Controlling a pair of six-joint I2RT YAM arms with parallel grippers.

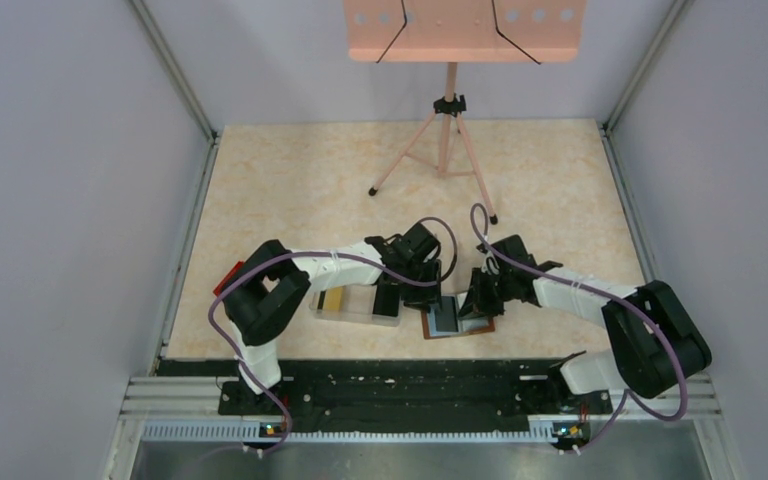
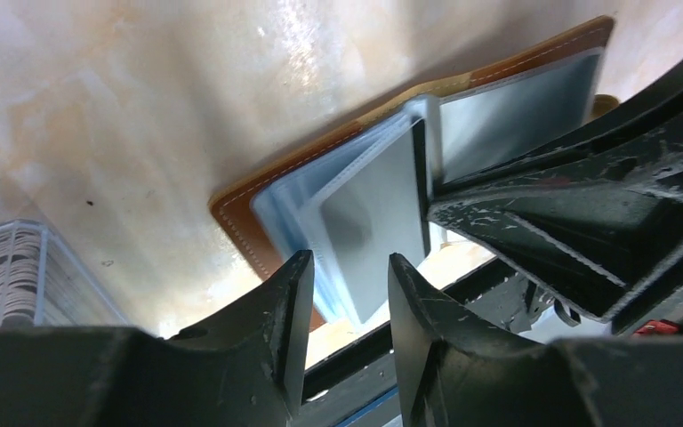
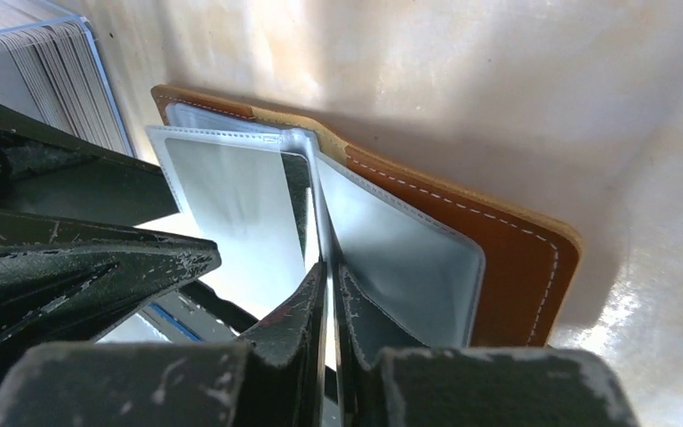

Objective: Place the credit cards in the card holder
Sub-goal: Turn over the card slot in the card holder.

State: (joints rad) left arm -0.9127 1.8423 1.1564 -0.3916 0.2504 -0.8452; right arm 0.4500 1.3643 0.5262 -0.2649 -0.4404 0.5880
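Observation:
The brown leather card holder (image 1: pixel 457 318) (image 2: pixel 240 213) (image 3: pixel 516 258) lies open on the table, its clear blue-grey sleeves fanned upward. My right gripper (image 3: pixel 331 271) (image 1: pixel 475 300) is shut on one of the clear sleeves, near the fold. My left gripper (image 2: pixel 351 267) (image 1: pixel 400 290) hangs open just left of the holder, with nothing between its fingers. Credit cards, yellow (image 1: pixel 330 299) and black (image 1: pixel 388 298), lie in the clear tray.
The clear plastic tray (image 1: pixel 355 305) (image 2: pixel 9 267) (image 3: pixel 44 71) sits directly left of the holder, under the left arm. A tripod stand (image 1: pixel 447 130) with a pink shelf rises at the back. The table's front rail runs close to both grippers.

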